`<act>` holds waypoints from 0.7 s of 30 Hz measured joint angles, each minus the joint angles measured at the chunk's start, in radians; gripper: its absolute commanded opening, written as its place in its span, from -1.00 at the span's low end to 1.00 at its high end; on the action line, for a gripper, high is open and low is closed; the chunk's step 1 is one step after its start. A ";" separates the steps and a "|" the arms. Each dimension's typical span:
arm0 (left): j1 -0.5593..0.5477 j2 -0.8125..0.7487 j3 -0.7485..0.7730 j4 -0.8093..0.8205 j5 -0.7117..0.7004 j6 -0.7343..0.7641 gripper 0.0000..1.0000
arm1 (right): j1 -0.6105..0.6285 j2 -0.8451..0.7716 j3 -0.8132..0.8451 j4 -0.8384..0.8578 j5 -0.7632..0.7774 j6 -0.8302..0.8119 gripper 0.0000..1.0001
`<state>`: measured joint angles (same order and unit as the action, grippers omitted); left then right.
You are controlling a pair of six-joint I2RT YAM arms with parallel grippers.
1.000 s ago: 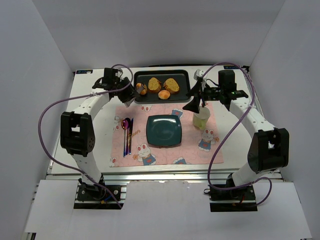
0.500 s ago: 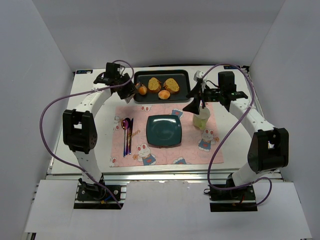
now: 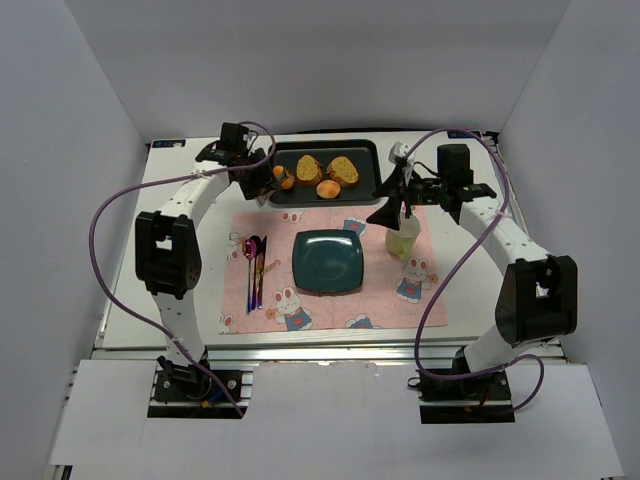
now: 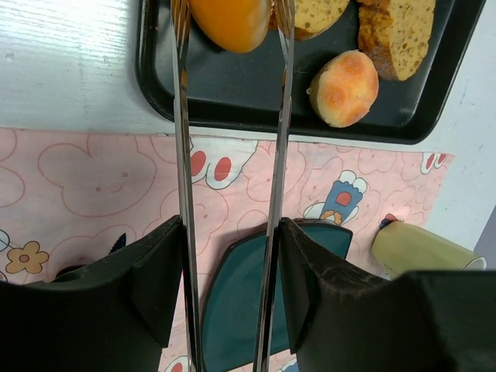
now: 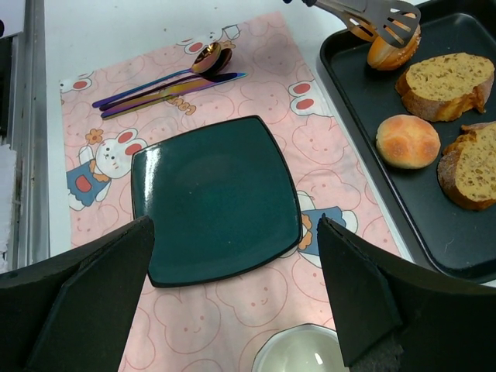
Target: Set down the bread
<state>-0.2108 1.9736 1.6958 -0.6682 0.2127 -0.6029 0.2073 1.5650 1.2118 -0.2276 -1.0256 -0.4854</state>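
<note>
Left gripper (image 4: 231, 256) fingers (image 4: 159, 271) half-spread, clamped on the two arms of the tongs (image 4: 180, 139). Tong tips flank the bread (image 4: 230, 19) at frame top, over the tray (image 4: 232, 105). Left arm (image 3: 190, 205) stretched to overhead view's upper left; right gripper (image 5: 235, 248) spread wide, empty.

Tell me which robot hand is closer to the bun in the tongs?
Left. The left gripper holds tongs whose tips flank the bread; the right gripper hovers farther away, near the cup.
</note>
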 measured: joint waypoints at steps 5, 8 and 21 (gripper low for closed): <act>-0.008 0.035 0.043 -0.037 -0.014 0.009 0.21 | -0.005 -0.001 -0.014 0.006 -0.006 0.002 0.79; -0.013 0.045 0.051 -0.046 -0.023 0.013 0.21 | -0.011 -0.001 -0.024 0.008 -0.011 0.003 0.79; -0.023 0.082 0.105 -0.092 -0.042 0.012 0.28 | -0.022 -0.003 -0.053 0.030 -0.045 0.014 0.79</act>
<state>-0.2333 2.0552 1.8004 -0.7601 0.1707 -0.5911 0.1856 1.5623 1.1591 -0.1978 -1.0706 -0.4717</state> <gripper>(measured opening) 0.639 0.895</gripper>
